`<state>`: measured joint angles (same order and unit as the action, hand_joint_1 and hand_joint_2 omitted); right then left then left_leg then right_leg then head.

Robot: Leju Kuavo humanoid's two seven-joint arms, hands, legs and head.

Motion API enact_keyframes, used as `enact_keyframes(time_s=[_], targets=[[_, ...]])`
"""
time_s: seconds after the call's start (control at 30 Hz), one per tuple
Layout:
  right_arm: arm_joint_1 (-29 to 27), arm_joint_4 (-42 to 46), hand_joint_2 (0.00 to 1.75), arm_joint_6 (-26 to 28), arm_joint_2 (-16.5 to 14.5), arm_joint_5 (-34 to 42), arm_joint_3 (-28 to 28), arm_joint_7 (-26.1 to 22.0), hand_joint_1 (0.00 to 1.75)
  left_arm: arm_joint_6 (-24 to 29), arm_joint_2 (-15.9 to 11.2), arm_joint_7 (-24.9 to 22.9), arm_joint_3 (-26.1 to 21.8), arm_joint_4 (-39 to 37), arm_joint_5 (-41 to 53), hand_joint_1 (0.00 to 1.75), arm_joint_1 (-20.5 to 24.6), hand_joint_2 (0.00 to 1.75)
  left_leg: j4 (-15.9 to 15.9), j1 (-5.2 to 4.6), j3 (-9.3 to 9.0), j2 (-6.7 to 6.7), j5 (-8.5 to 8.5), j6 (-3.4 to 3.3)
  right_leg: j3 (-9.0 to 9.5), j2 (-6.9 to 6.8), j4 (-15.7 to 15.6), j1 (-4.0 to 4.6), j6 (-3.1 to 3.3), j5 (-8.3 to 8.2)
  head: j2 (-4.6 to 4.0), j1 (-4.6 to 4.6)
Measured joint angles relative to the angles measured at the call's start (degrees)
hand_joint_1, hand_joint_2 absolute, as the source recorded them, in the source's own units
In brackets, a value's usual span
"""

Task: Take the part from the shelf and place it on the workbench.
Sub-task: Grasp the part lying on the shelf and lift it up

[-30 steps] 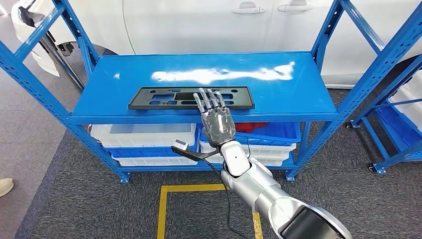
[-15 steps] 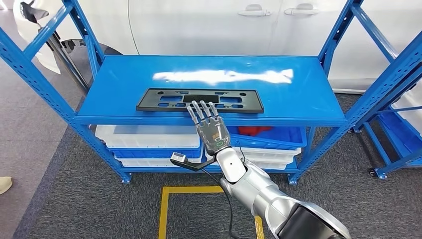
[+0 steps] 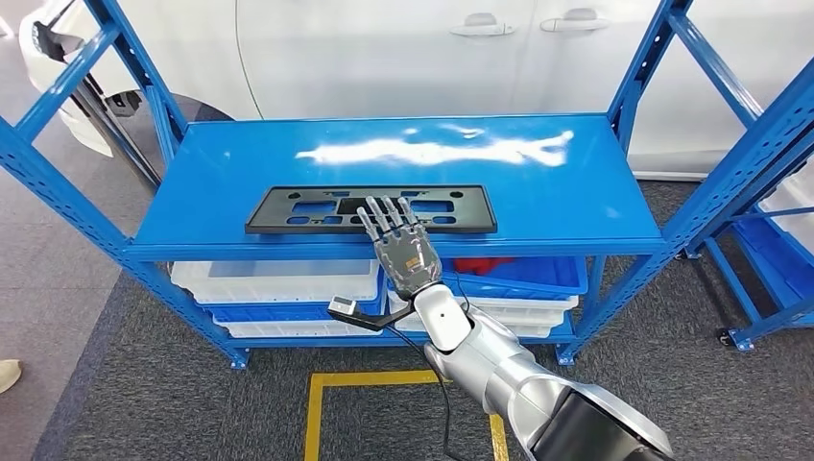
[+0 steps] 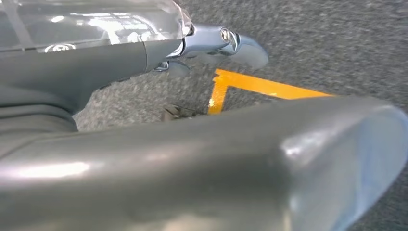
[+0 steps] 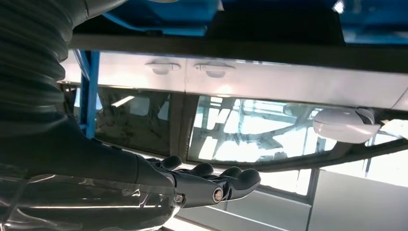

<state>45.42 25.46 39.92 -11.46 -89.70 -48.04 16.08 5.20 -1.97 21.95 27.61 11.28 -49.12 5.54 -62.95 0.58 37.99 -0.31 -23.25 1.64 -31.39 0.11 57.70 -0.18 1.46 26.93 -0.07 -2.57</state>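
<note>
A long flat black part (image 3: 317, 206) with several cut-outs lies along the front of the blue shelf's top board (image 3: 538, 182). My right hand (image 3: 401, 252) reaches up from below, its back toward me and its fingers straight and spread. Its fingertips (image 3: 382, 213) overlap the part's near edge a little right of the middle, and it holds nothing. In the right wrist view the right hand (image 5: 192, 185) is stretched out flat and empty. My left hand (image 4: 192, 144) hangs over the grey carpet, thumb and a finger apart, with nothing in it.
White and blue bins (image 3: 278, 279) and something red (image 3: 480, 263) sit on the lower shelf. A white car (image 3: 403, 48) stands behind the rack. Another blue rack (image 3: 758, 259) is at the right. Yellow tape (image 3: 384, 382) marks the carpet. A shoe (image 3: 8, 373) shows at the left.
The whole view has shifted a little. My right hand has drawn back slightly toward me and moved left along the part, staying spread and empty. The part lies as before.
</note>
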Motion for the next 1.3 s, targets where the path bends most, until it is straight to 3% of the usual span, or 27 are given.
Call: enact_keyframes(time_s=[0.07, 0.2, 0.27, 0.33, 0.37, 0.4, 0.43, 0.5, 0.53, 0.6, 0.7, 0.77, 0.83, 0.9, 0.93, 1.0, 1.07, 1.1, 1.2, 1.23, 1.3], targets=[[0.23, 0.08, 1.75, 0.03, -0.1, 0.0, 0.01, -0.37, 0.0, 0.02, -0.01, 0.0, 0.1, -0.07, 0.03, 0.0, 0.12, 0.0, 4.84, -0.34, -2.17, 0.02, 1.12, -0.88, 0.53, -0.02, -0.02, 0.14, -0.62, 0.55, 0.01, 0.0], [0.4, 0.36, 1.75, 0.08, -0.24, 0.01, 0.09, -1.04, 0.0, -0.06, 0.04, -0.04, 0.25, -0.12, 0.01, 0.0, 0.04, 0.0, 5.91, -0.27, -3.35, -0.08, 0.08, -2.42, 0.19, -0.08, 1.72, 0.14, -1.93, 1.04, 0.01, 0.01], [0.5, 0.53, 1.75, 0.09, -0.27, 0.01, 0.16, -1.34, 0.0, -0.09, 0.06, -0.03, 0.27, -0.13, 0.0, 0.0, 0.05, 0.0, 6.06, -0.21, -3.88, -0.08, -0.23, -2.99, -2.89, -0.06, 7.04, 0.01, -2.17, 3.15, 0.01, 0.01], [0.28, 0.56, 1.75, 0.1, -0.26, 0.01, 0.19, -1.67, 0.0, -0.09, 0.04, -0.03, 0.27, -0.13, -0.01, 0.0, 0.04, 0.0, 6.01, -0.34, -4.22, -0.11, -0.77, -3.28, -7.89, -0.05, 14.21, -0.06, -2.34, 5.49, 0.0, 0.01], [0.08, 0.55, 1.75, 0.1, -0.25, 0.0, 0.2, -1.8, 0.0, -0.09, 0.05, -0.03, 0.28, -0.13, -0.02, 0.0, -0.03, 0.0, 5.97, -0.39, -4.51, -0.14, -1.1, -3.31, -9.73, -0.05, 16.15, -0.07, -2.39, 5.67, 0.01, 0.02], [-0.08, 0.55, 1.75, 0.1, -0.24, 0.0, 0.2, -1.89, 0.0, -0.09, 0.05, -0.04, 0.29, -0.13, -0.02, 0.0, -0.11, 0.0, 5.92, -0.43, -4.94, -0.18, -1.5, -3.28, -10.58, -0.06, 16.06, -0.08, -2.36, 4.76, 0.01, 0.02], [-0.17, 0.56, 1.75, 0.1, -0.24, 0.01, 0.2, -1.95, 0.0, -0.09, 0.07, -0.04, 0.3, -0.13, -0.02, 0.0, -0.17, 0.0, 5.88, -0.47, -5.49, -0.22, -1.93, -3.22, -10.34, -0.06, 13.92, -0.06, -2.21, 2.76, 0.01, 0.02], [-0.17, 0.59, 1.75, 0.1, -0.25, 0.01, 0.19, -2.0, 0.0, -0.09, 0.13, -0.03, 0.32, -0.13, -0.02, 0.0, -0.18, 0.0, 5.81, -0.54, -6.69, -0.25, -2.86, -3.01, -8.06, -0.05, 6.61, 0.06, -1.68, -2.33, 0.01, 0.02], [-0.13, 0.6, 1.75, 0.09, -0.24, 0.01, 0.19, -2.02, 0.0, -0.09, 0.16, -0.01, 0.32, -0.13, -0.02, 0.0, -0.12, 0.0, 5.76, -0.59, -7.09, -0.28, -3.27, -2.8, -7.02, -0.04, 3.45, 0.22, -1.4, -3.6, 0.01, 0.02], [-0.09, 0.61, 1.75, 0.09, -0.29, -0.01, 0.14, -2.09, 0.0, -0.09, 0.23, 0.03, 0.32, -0.13, -0.03, 0.0, -0.04, 0.0, 5.65, -0.66, -7.48, -0.26, -3.88, -2.16, -6.03, 0.01, 0.52, 0.49, -0.86, -4.31, 0.0, 0.02], [0.06, 0.75, 1.75, 0.1, -0.47, 0.01, 0.11, -2.16, 0.0, -0.09, 0.21, 0.12, 0.32, -0.13, -0.09, 0.0, -0.02, 0.0, 4.47, -0.6, -7.71, -0.14, -4.47, -1.23, -4.84, 0.11, -0.02, 0.28, 0.01, -3.9, 0.01, -0.01], [0.23, 0.88, 1.75, 0.1, -0.69, 0.02, 0.1, -2.29, 0.0, -0.1, 0.22, 0.2, 0.33, -0.13, -0.11, 0.0, 0.08, 0.0, -0.09, -0.38, -5.47, -0.08, -5.88, -0.7, -3.76, 0.05, -0.21, 0.0, 0.49, -3.39, 0.01, -0.01], [0.2, 0.9, 1.75, 0.1, -0.83, 0.01, 0.08, -2.48, 0.0, -0.1, 0.26, 0.26, 0.34, -0.13, -0.13, 0.0, 0.12, 0.0, -7.37, -0.06, -0.91, -0.06, -8.41, -0.07, -3.03, 0.01, -0.22, -0.02, 0.7, -2.68, 0.0, -0.01], [-0.02, 0.9, 1.75, 0.1, -0.85, 0.0, 0.03, -2.57, 0.0, -0.09, 0.27, 0.28, 0.34, -0.14, -0.17, 0.0, -0.04, 0.0, -10.75, 0.21, 2.49, -0.05, -9.42, 0.32, -2.11, 0.08, -0.21, -0.02, 0.64, -1.87, 0.0, -0.01], [-0.09, 0.9, 1.75, 0.1, -0.85, 0.01, 0.02, -2.57, 0.0, -0.09, 0.26, 0.3, 0.34, -0.15, -0.22, 0.0, -0.14, 0.0, -9.4, 0.28, 2.72, -0.04, -8.25, 0.32, -1.5, 0.13, -0.21, -0.03, 0.56, -1.41, 0.01, -0.01], [-0.1, 0.91, 1.75, 0.1, -0.86, 0.01, 0.0, -2.58, 0.0, -0.08, 0.25, 0.36, 0.33, -0.16, -0.29, 0.0, -0.25, 0.0, -2.18, 0.32, 1.05, 0.01, -2.64, 0.06, -0.14, 0.18, -0.22, -0.04, 0.27, -0.38, 0.01, 0.0], [-0.04, 0.98, 1.75, 0.1, -0.91, 0.01, 0.01, -2.78, 0.0, -0.08, 0.25, 0.41, 0.33, -0.24, -0.32, 0.0, -0.21, 0.0, 4.05, 0.05, -0.64, 0.1, 1.12, -0.55, 0.66, 0.21, -0.17, 0.12, -0.28, 0.53, 0.01, 0.01], [-0.06, 1.09, 1.75, 0.11, -0.94, 0.0, 0.01, -2.93, 0.0, -0.08, 0.25, 0.43, 0.34, -0.28, -0.33, 0.0, -0.22, 0.0, 5.34, -0.09, -0.94, 0.11, 1.69, -0.96, 0.81, 0.22, -0.06, 0.21, -0.63, 0.78, 0.01, 0.01], [-0.09, 1.68, 1.75, 0.14, -1.0, 0.0, 0.02, -3.52, 0.0, -0.09, 0.32, 0.53, 0.34, -0.31, -0.36, 0.0, -0.24, 0.0, 5.81, -0.03, -1.78, 0.01, 1.28, -2.13, 0.99, 0.22, 0.87, 0.29, -1.67, 1.35, 0.01, 0.01], [-0.01, 1.85, 1.75, 0.15, -1.01, 0.0, -0.01, -3.66, 0.0, -0.09, 0.34, 0.58, 0.33, -0.31, -0.37, 0.0, -0.2, 0.0, 5.88, 0.05, -2.21, -0.01, 1.1, -2.47, 0.31, 0.2, 2.44, 0.22, -1.92, 1.78, 0.01, 0.01], [0.14, 1.93, 1.75, 0.15, -1.02, 0.0, -0.4, -3.75, 0.0, -0.08, 0.33, 0.73, 0.32, -0.31, -0.41, 0.0, -0.11, 0.0, 5.95, 0.02, -2.87, -0.03, 0.65, -2.97, -3.23, 0.17, 8.76, 0.03, -2.29, 3.68, 0.0, 0.02]])
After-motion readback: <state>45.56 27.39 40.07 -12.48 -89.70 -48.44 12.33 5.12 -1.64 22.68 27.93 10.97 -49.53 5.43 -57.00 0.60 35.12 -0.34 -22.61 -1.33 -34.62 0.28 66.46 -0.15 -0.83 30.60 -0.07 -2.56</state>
